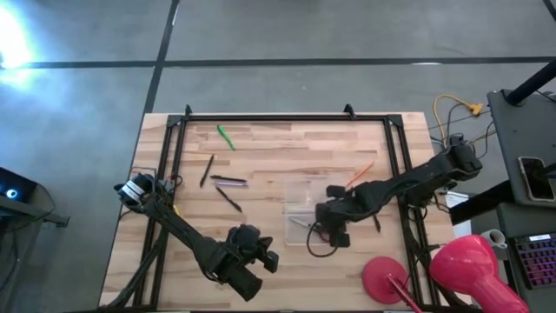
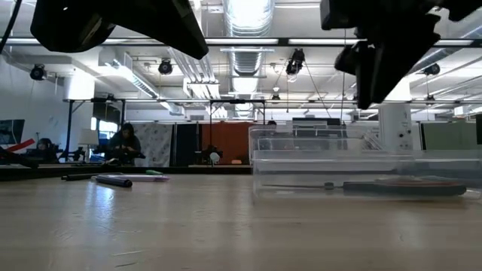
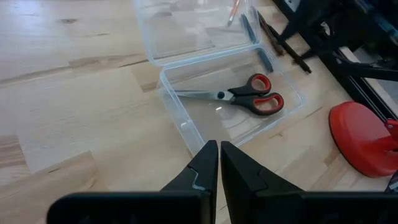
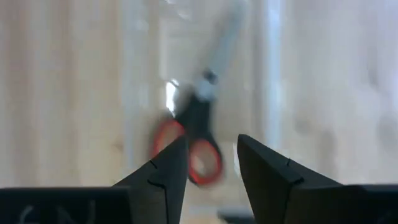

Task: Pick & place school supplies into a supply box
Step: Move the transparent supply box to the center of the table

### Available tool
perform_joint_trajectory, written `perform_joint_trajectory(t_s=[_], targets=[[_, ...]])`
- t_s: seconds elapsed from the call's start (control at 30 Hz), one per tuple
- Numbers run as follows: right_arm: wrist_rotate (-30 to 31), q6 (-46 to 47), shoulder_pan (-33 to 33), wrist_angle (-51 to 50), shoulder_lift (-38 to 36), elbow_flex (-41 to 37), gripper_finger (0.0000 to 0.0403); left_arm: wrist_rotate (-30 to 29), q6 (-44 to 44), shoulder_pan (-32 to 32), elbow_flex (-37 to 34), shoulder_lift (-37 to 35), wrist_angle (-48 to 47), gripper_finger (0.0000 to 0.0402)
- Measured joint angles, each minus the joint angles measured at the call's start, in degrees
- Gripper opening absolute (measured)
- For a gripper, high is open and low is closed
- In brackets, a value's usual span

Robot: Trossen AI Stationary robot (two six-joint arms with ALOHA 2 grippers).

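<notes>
The clear supply box [image 3: 186, 127] lies open on the table with its lid [image 3: 186, 31] flat beside it. The red-handled scissors [image 3: 245, 98] lie flat on the box floor. My right gripper [image 4: 211, 149] hovers open above the scissors [image 4: 194, 127], clear of them. My left gripper [image 3: 219, 158] is shut, raised near the table's near edge and pointing at the box. A green pen [image 1: 226, 136] and dark pens [image 1: 228, 181] lie on the table's far left part. An orange pencil [image 1: 359, 174] lies right of the box [image 1: 300, 196].
A black metal frame [image 1: 287, 117] runs along the table's far and side edges. A red round base [image 1: 387, 278] and a pink round object [image 1: 469, 265] sit at the near right corner. Bare wood lies between the pens and the box.
</notes>
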Motion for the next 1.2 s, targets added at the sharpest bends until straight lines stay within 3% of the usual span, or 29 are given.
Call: perform_joint_trajectory(t_s=[0.27,0.4,0.7,0.9,1.2], targets=[[0.2,9.3,1.1,-11.6,-3.5,-5.9,0.0116,0.0,0.0,0.0,0.0,0.0,0.0,0.0003],[-3.0,11.0,4.5,-9.1,-4.2,-10.6,0.0104,-0.1,0.3,0.0,0.0,0.0,-0.1,0.0003],[-6.6,12.2,7.9,2.9,2.5,-14.2,0.0083,-0.1,0.5,0.0,-0.7,0.0,-0.1,0.0003],[2.9,9.2,2.4,5.7,7.3,-11.3,0.0073,0.1,0.5,0.0,-0.8,0.0,-0.1,0.0003],[5.8,3.5,-11.2,16.6,12.0,-6.1,0.008,0.2,0.4,0.0,-1.0,0.0,0.4,0.0003]])
